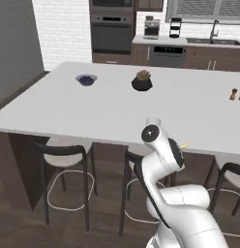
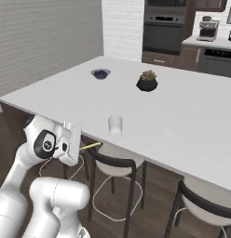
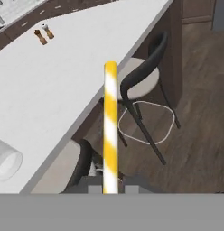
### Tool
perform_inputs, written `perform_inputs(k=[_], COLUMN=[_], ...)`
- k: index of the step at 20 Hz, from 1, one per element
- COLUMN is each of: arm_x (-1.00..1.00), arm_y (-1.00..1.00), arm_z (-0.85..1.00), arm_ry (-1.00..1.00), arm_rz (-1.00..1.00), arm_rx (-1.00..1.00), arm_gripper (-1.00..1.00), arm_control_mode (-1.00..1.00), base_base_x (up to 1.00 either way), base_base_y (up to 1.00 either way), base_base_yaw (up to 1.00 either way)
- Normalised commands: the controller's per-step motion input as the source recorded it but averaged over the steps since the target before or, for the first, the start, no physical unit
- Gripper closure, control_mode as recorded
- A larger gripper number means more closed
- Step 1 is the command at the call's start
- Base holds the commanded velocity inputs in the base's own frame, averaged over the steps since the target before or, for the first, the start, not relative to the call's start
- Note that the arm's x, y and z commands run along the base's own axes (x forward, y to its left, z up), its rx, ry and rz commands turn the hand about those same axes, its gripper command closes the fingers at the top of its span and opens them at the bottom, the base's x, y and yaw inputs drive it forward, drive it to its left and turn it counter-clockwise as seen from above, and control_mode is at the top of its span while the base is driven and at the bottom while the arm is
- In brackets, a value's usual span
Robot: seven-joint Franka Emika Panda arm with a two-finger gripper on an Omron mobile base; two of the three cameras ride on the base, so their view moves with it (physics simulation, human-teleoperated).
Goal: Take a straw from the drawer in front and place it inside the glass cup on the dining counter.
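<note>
End effector (image 3: 110, 186) pinching straw (image 3: 110, 126), near dining counter (image 3: 50, 90) edge, glass cup (image 2: 115, 124) apart.

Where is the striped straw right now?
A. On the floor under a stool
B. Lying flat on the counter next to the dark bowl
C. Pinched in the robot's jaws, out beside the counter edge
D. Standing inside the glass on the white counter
C: the straw sticks out from between the gripper jaws, over the stools beside the counter edge, while the glass stands on the counter with no straw in it.
</note>
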Motion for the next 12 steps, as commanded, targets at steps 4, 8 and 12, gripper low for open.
perform_inputs(k=[4,8,12], arm_x=[0.0,0.0,0.0], arm_y=[0.0,0.0,0.0], arm_z=[0.0,0.0,0.0], arm_ry=[0.0,0.0,0.0], arm_rz=[0.0,0.0,0.0], arm_rx=[0.0,0.0,0.0], arm_gripper=[1.0,1.0,1.0], arm_control_mode=[1.0,1.0,1.0], base_base_x=[0.39,0.54,0.65], base_base_y=[0.72,0.41,0.38], base_base_yaw=[-0.39,-0.41,-0.4])
